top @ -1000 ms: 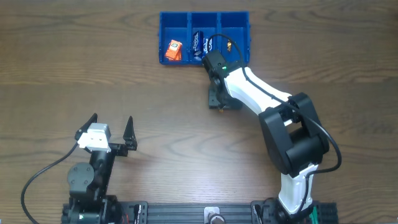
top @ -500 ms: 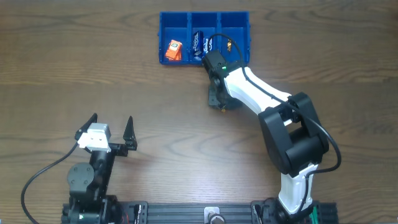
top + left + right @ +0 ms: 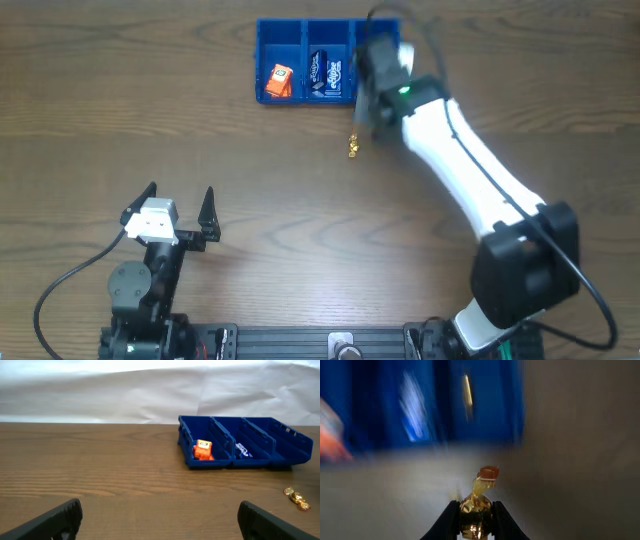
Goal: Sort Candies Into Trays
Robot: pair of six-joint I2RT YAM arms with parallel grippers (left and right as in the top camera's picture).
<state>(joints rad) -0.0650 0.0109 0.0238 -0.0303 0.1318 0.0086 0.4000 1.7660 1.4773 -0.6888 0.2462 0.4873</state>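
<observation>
We see the right gripper (image 3: 474,512) pinched on a gold-wrapped candy (image 3: 481,485), blue three-compartment tray (image 3: 281,40) just ahead of it, a loose gold candy (image 3: 297,498) on the wooden table (image 3: 250,200) nearby, left gripper (image 3: 180,190) spread wide, well apart from the tray

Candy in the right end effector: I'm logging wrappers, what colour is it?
The candy is gold foil with an amber tip; clearest in the right wrist view.

- The left arm (image 3: 150,270) sits folded low over its base at the table's near edge, towards the left corner, with its jaws spread wide apart.
- The right arm (image 3: 460,150) stretches from the near right corner up to the middle of the far edge, jaws pinched on a gold-wrapped candy (image 3: 479,505).
</observation>
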